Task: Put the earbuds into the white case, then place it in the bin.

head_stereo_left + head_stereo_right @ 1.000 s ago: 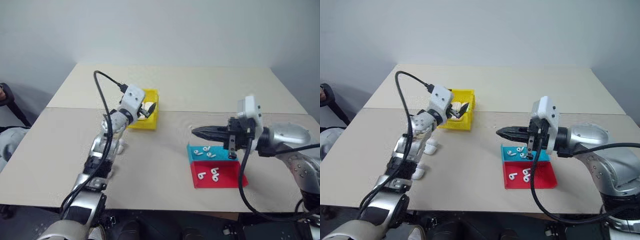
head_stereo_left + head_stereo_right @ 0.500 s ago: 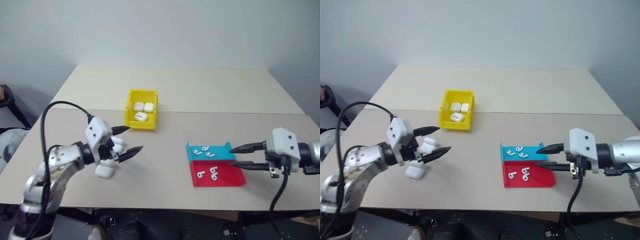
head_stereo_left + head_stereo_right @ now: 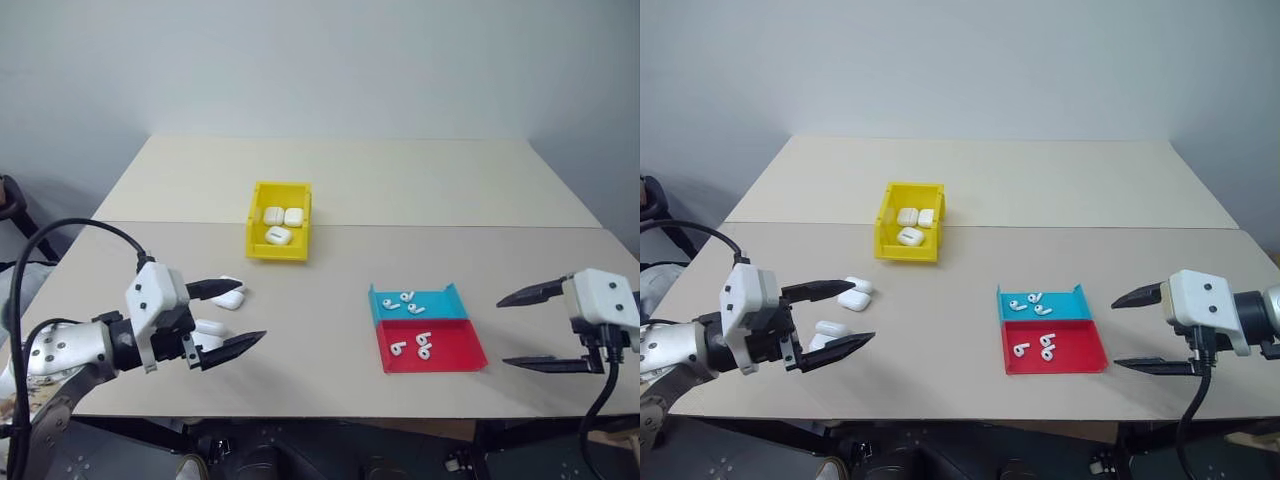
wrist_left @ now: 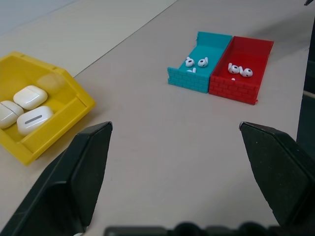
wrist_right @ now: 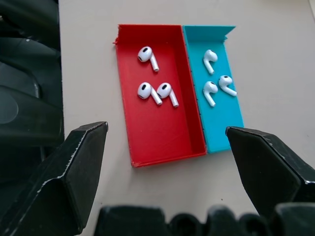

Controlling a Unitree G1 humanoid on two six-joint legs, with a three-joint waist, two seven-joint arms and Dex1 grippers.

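Both pincers hang empty with fingers spread wide: the left gripper [image 3: 227, 317] near the table's left front, the right gripper [image 3: 528, 329] just right of the tray [image 3: 452, 354]. Six earbuds [image 5: 156, 92] lie in that tray, three in the red half, three in the teal. Three white cases [image 3: 279, 235] sit in the yellow bin [image 3: 252, 232]; at least two more cases [image 3: 854, 298] lie loose by the left gripper. Beige table [image 3: 420, 190], plain pale wall [image 3: 330, 60] behind
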